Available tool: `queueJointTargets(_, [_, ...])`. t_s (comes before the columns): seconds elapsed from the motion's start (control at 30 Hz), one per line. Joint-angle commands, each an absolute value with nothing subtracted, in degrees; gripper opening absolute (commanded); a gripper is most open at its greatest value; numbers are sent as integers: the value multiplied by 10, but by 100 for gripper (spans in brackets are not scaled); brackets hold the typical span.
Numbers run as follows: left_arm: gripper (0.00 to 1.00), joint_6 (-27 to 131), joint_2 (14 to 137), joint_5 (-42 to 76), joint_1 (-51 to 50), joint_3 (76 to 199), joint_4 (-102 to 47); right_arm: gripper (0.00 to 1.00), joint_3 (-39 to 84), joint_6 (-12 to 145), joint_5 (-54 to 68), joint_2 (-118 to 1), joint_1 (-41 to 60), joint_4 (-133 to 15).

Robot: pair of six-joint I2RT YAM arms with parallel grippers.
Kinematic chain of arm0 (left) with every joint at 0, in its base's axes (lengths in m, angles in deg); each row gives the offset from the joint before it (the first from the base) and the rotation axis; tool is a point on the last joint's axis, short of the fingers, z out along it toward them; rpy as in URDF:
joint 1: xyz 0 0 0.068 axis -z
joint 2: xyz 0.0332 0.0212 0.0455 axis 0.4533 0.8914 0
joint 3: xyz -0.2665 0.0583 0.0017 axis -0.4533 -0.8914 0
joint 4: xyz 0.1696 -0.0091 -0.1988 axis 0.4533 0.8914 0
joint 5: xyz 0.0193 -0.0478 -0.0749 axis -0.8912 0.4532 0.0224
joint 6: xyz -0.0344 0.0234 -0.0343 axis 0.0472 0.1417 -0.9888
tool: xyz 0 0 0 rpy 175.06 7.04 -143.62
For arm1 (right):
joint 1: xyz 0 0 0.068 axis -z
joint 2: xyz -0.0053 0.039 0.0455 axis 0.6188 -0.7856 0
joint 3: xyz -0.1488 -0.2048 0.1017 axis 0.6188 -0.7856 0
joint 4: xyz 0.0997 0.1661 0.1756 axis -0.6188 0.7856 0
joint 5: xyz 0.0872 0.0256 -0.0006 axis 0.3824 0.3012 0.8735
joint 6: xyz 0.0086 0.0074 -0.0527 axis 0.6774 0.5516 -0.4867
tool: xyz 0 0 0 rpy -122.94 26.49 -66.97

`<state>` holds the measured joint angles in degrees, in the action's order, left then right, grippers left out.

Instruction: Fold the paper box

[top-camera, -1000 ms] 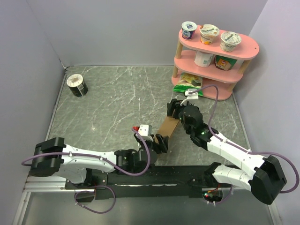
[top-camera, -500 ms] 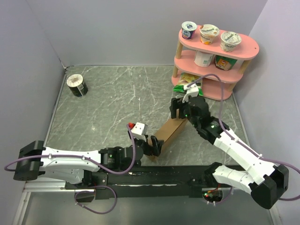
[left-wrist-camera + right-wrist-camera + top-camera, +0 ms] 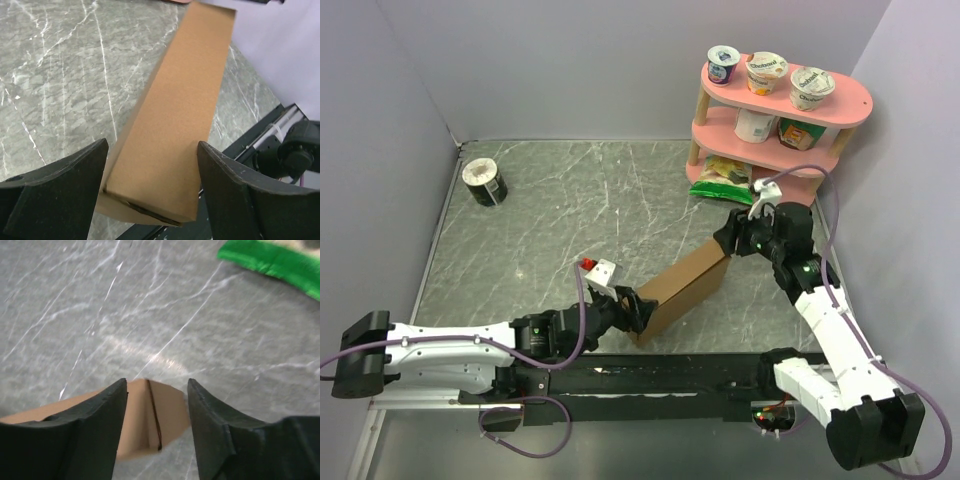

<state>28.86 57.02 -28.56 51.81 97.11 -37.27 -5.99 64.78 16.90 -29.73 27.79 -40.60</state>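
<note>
Closest in, the left end effector (image 3: 638, 308) has its two fingers wide apart and pressed on both long sides of the paper box (image 3: 682, 288), holding its near end. The brown box is long and thin and slants over the grey worktop (image 3: 550, 220) from the near edge up to the right. At its far end the right end effector (image 3: 727, 245) is partly open with a finger on each side, but I cannot tell if it squeezes.

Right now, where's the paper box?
Top view, front, right of centre: the paper box runs diagonally between the left hand at its near end and the right hand at its far end, near the pink shelf.
</note>
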Motion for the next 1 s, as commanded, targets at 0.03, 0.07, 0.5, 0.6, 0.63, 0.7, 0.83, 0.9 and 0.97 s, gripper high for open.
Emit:
queueJointTargets(0.03, [76, 345, 562, -254, 508, 947, -311, 49, -85, 669, 274, -292, 297, -433])
queueJointTargets(0.07, [76, 344, 564, -255, 507, 948, -308, 47, -86, 676, 277, -294, 300, -435])
queueJointTargets(0.5, [72, 347, 609, -251, 505, 971, -315, 31, -158, 719, 198, -202, 306, -386])
queueJointTargets(0.6, [71, 346, 611, -253, 505, 972, -318, 15, -181, 734, 187, -190, 308, -389])
queueJointTargets(0.63, [71, 345, 612, -255, 504, 973, -317, 12, -188, 740, 178, -185, 307, -391])
queueJointTargets(0.7, [71, 342, 612, -255, 500, 975, -314, 4, -213, 756, 169, -167, 308, -403])
queueJointTargets(0.83, [71, 342, 614, -244, 484, 973, -318, 0, -252, 768, 140, -135, 307, -410])
queueJointTargets(0.9, [71, 344, 615, -237, 478, 972, -325, 0, -269, 776, 129, -121, 306, -405])
queueJointTargets(0.97, [71, 345, 615, -228, 470, 970, -333, 0, -280, 783, 125, -112, 306, -403])
